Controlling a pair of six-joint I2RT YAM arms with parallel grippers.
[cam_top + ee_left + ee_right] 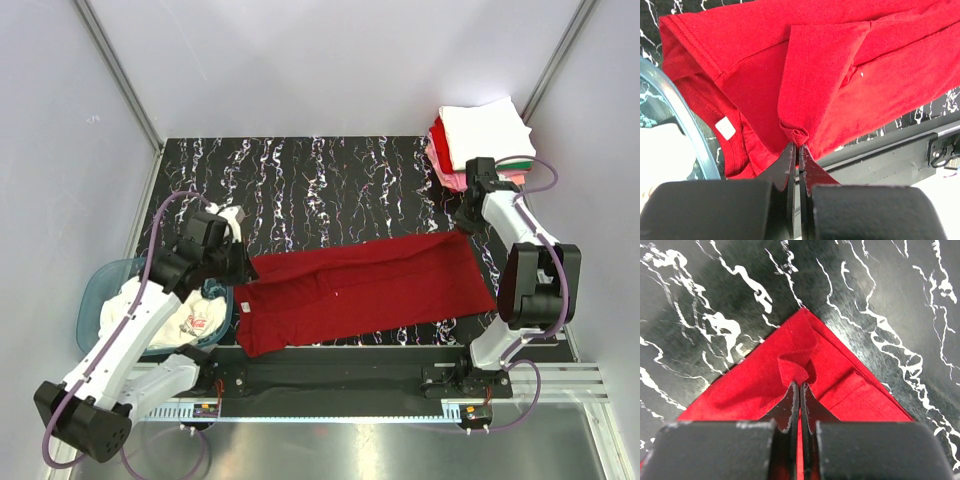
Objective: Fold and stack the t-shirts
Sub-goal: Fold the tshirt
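A plain dark red t-shirt (365, 290) lies stretched across the black marbled table (320, 180), folded lengthwise. My left gripper (240, 268) is shut on its left end; the left wrist view shows the jaws (799, 146) pinching a fold of sleeve cloth (815, 85) near the collar label. My right gripper (466, 226) is shut on the shirt's far right corner (800, 357), seen in the right wrist view (800, 384). A stack of folded shirts (480, 140), white on top over red and pink, sits at the far right corner. More shirts (170, 320) lie in the tub.
A teal plastic tub (98, 290) stands at the left beside the table, holding white and printed shirts. Grey walls close in the back and sides. A metal rail (340, 385) runs along the near edge.
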